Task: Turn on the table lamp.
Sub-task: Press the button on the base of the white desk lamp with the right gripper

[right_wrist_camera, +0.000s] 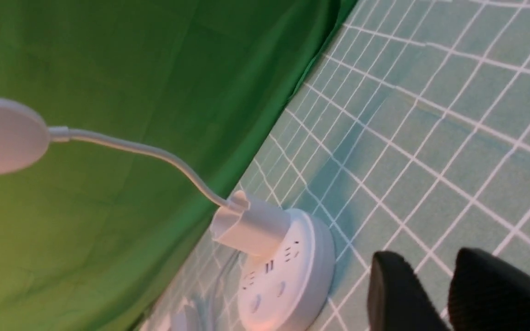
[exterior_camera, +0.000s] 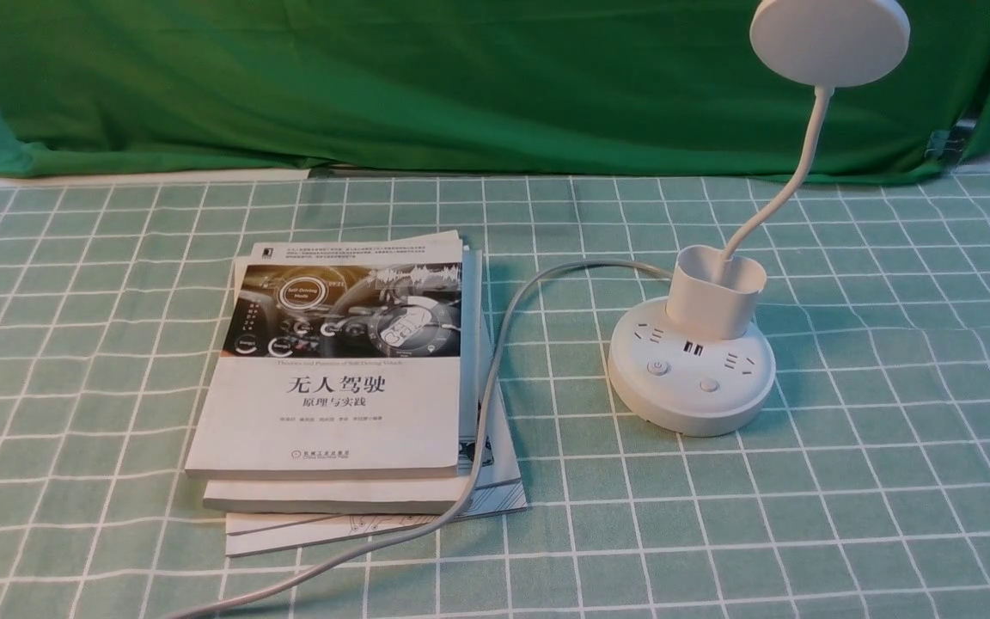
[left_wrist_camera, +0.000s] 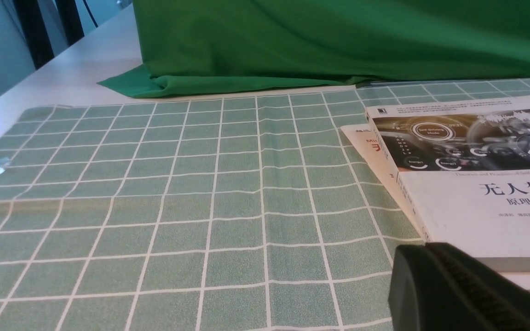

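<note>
Cover of top book [exterior_camera: 336,370]: title "无人驾驶", subtitle "原理与实践"; circle badge on cover photo reads "Self-Driving Mode"

Can't see the top of the disc head [exterior_camera: 828,39] on the table lamp [exterior_camera: 691,378], clipped by the front view's edge around 1 o'clock, and lose the cord [exterior_camera: 479,438] off the edge around 7 o'clock. Can't read anything off the books [exterior_camera: 332,497] buried under the top one at 8 o'clock either. Only get one dark finger of the left gripper [left_wrist_camera: 472,289] in its wrist view and frame-cut fingers of the right gripper [right_wrist_camera: 428,259], so no telling the spread on either.
</note>
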Tool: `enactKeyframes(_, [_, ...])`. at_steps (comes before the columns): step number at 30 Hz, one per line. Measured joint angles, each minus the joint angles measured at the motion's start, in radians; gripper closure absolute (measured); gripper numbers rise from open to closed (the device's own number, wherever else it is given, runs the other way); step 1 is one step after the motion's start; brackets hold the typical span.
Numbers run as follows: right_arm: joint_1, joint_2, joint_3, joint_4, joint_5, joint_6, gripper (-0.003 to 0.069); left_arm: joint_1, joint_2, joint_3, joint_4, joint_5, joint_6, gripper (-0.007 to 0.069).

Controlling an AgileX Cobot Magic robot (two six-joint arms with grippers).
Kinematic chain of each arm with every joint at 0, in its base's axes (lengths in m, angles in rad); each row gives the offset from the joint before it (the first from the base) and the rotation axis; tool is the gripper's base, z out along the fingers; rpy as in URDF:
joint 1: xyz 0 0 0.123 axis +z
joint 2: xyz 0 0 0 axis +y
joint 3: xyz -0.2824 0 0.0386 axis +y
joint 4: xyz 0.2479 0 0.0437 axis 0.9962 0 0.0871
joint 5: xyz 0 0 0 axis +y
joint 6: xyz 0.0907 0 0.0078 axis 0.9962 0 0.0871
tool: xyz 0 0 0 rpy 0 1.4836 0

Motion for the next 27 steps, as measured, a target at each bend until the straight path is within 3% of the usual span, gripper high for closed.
enactKeyframes(6, [0.0, 0.0, 0.0, -0.002, -0.079, -0.106, 0.0418, 0.0, 0.0, 0.0, 0.0, 0.0, 0.0, 0.0603])
enactKeyframes(9, [0.0, 0.0, -0.002, -0.002, -0.188, -0.197, 0.0418, 0.0, 0.0, 0.0, 0.0, 0.0, 0.0, 0.0603])
enactKeyframes(13, [0.0, 0.012, -0.088, -0.002, -0.161, -0.382, 0.0439, 0.0, 0.0, 0.0, 0.0, 0.0, 0.0, 0.0603])
enactKeyframes(19, [0.0, 0.254, -0.444, -0.006, 0.126, -0.8, 0.0624, 0.0, 0.0, 0.0, 0.0, 0.0, 0.0, 0.0603])
enactKeyframes(20, [0.0, 0.276, -0.469, -0.006, 0.149, -0.81, 0.0627, 0.0, 0.0, 0.0, 0.0, 0.0, 0.0, 0.0603])
enactKeyframes(21, [0.0, 0.379, -0.583, -0.004, 0.251, -0.91, 0.0631, 0.0, 0.0, 0.0, 0.0, 0.0, 0.0, 0.0603])
enactKeyframes(23, [0.0, 0.436, -0.642, 0.001, 0.31, -0.962, 0.0631, 0.0, 0.0, 0.0, 0.0, 0.0, 0.0, 0.0603])
enactKeyframes(24, [0.0, 0.539, -0.736, 0.017, 0.401, -1.047, 0.0631, 0.0, 0.0, 0.0, 0.0, 0.0, 0.0, 0.0603])
enactKeyframes(27, [0.006, 0.674, -0.833, 0.092, 0.47, -1.145, 0.0631, 0.0, 0.0, 0.0, 0.0, 0.0, 0.0, 0.0603])
